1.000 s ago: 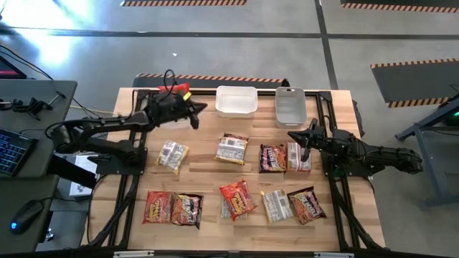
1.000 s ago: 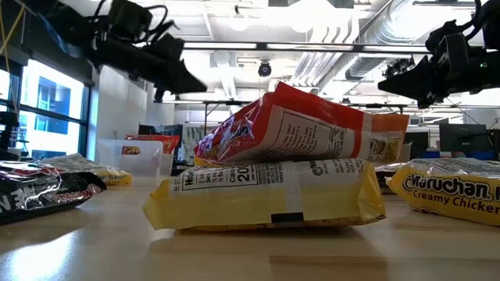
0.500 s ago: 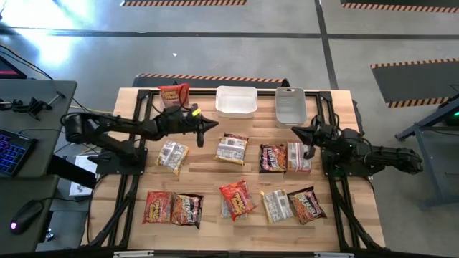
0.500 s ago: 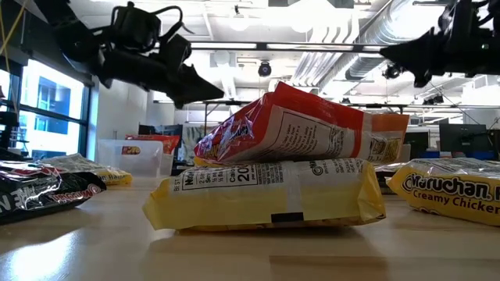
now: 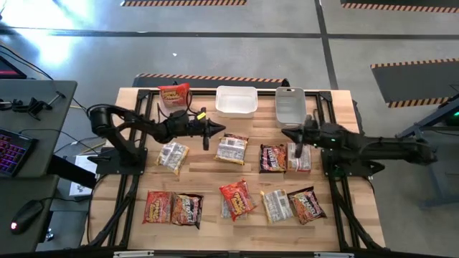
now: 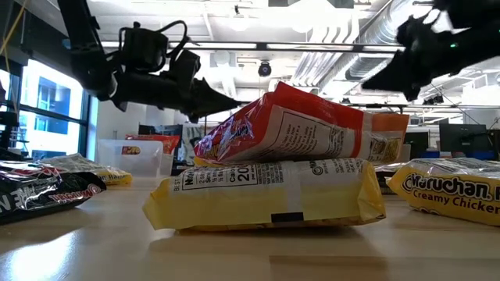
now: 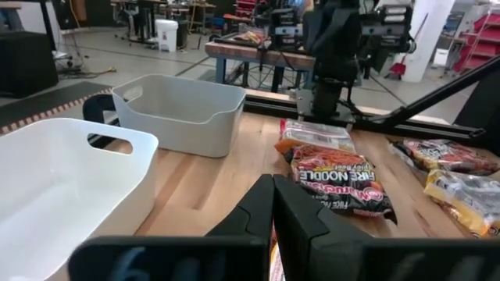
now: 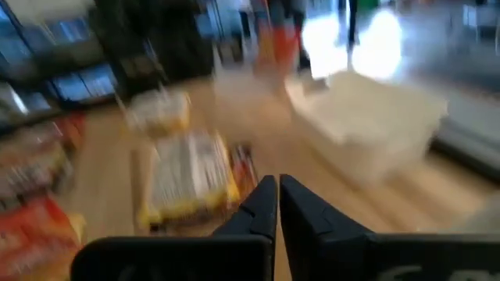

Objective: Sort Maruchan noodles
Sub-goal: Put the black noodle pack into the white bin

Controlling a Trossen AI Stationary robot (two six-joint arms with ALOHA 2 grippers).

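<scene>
Reaching phase: no packet held. Surface [image 5: 208,172] carries the Maruchan noodles [image 5: 231,148] in loose rows; one red packet [image 5: 174,94] sits in the far-left tub. Left gripper [image 5: 217,131] hovers near mid-row, right gripper [image 5: 288,133] likewise, fingers pinched together, empty. Next: open, descend.

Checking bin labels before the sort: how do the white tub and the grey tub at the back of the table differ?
Colour: the white tub is bright white; the grey tub is pale grey.
Pose: in the high view the white tub lies with its long side across the table, the grey tub with its long side running front to back.
Place: the white tub sits mid-table, the grey tub nearer the right arm.
Shared: both are rectangular and hold no packets.
</scene>
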